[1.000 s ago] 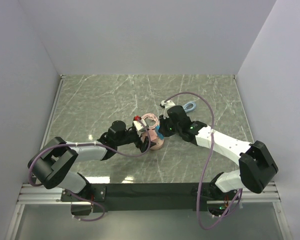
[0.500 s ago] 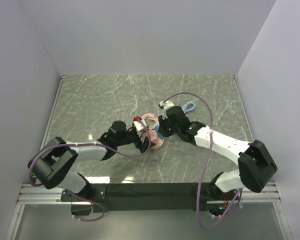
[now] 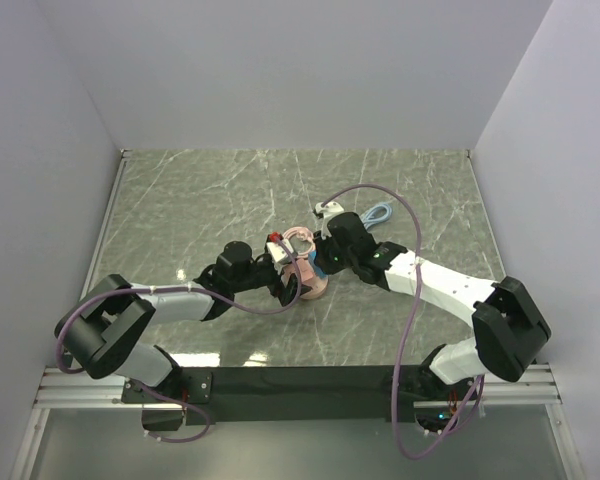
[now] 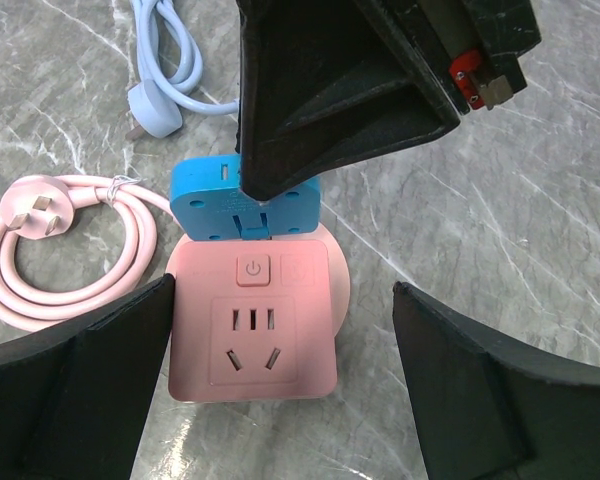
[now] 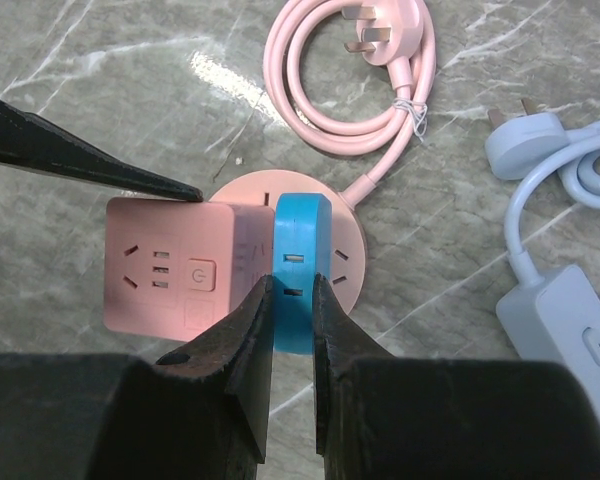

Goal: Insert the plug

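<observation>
The small bright blue plug (image 5: 300,250) stands pressed against the side of the pink cube (image 5: 170,265), over the cube's round base. My right gripper (image 5: 292,285) is shut on the plug, one finger on each flat side. In the left wrist view the plug (image 4: 245,195) sits at the far edge of the pink cube (image 4: 250,330), under the right gripper's fingers. My left gripper (image 4: 282,300) is open and straddles the cube; one finger touches its left side, the other stands apart. In the top view both grippers (image 3: 290,268) (image 3: 325,258) meet at the cube (image 3: 308,282).
The cube's coiled pink cord (image 5: 350,90) lies beside it on the marble table. A pale-blue power strip (image 5: 570,330) with its pale cord and plug (image 4: 170,60) lies to the right and beyond. Walls enclose the table on three sides.
My right arm has shifted slightly left toward the cube with the plug in its grip. The left arm and the cube have not visibly moved.
</observation>
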Controlling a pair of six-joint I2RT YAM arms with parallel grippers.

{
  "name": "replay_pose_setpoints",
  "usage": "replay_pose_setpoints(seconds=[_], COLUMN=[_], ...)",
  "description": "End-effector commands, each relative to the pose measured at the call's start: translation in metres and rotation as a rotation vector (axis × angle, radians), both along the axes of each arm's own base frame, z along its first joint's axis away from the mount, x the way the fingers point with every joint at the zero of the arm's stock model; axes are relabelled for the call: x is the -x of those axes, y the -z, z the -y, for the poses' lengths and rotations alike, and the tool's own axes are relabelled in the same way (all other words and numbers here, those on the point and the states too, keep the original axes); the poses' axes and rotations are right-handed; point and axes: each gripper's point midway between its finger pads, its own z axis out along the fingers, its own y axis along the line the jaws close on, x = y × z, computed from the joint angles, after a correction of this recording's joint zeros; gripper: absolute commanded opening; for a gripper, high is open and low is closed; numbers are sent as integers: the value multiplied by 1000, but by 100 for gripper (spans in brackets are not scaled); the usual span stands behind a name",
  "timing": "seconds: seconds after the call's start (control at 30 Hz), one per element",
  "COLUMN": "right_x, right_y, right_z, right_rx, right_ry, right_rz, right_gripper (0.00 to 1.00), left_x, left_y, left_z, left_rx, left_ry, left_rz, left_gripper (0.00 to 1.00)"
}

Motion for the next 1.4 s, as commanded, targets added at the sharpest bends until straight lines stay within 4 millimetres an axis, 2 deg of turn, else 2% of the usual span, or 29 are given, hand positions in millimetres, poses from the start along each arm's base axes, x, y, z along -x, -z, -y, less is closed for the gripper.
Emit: replay_pose_setpoints(seconds=[0.0, 0.2, 0.3, 0.5, 0.67, 0.83, 1.0, 1.1, 1.13, 1.2, 1.23, 1.37], right_x=[-4, 5, 6, 8, 10, 14, 15, 19, 19, 20, 21, 23], right_y=[-14, -11, -1, 3, 2, 10, 17, 19, 19, 20, 21, 24], right_z=[-13, -17, -14, -16, -19, -20, -21, -24, -25, -26, -25, -28], right_rx=[-35, -78, -61, -70, -88, -85, -79, -89, -91, -91, -89, -88], right_ry=[-3, 0, 27, 22, 9, 6, 4, -11, -13, -15, -13, -20], right_rz=[9, -48, -81, -101, -109, -130, -149, -157, -159, -160, -164, -177], right_gripper=[0, 0, 0, 0, 0, 0, 0, 0, 0, 0, 0, 0], left_x=[0, 0, 0, 0, -3, -8, -9, -11, -11, -12, -12, -13], left_y=[-8, -10, -12, -10, 3, 15, 16, 19, 22, 24, 27, 34], left_z=[-1, -2, -3, -3, -3, -6, -4, -3, -3, -2, -1, 0], left_rx=[13, 16, 19, 14, -18, -56, -53, -62, -67, -73, -79, -95], left_ry=[5, 2, 1, 0, -10, -43, -44, -45, -45, -44, -42, -37], left_rz=[31, 36, 42, 36, 7, -22, -29, -39, -45, -54, -59, -77], left_gripper=[94, 95, 95, 94, 91, 90, 86, 79, 71, 61, 50, 30])
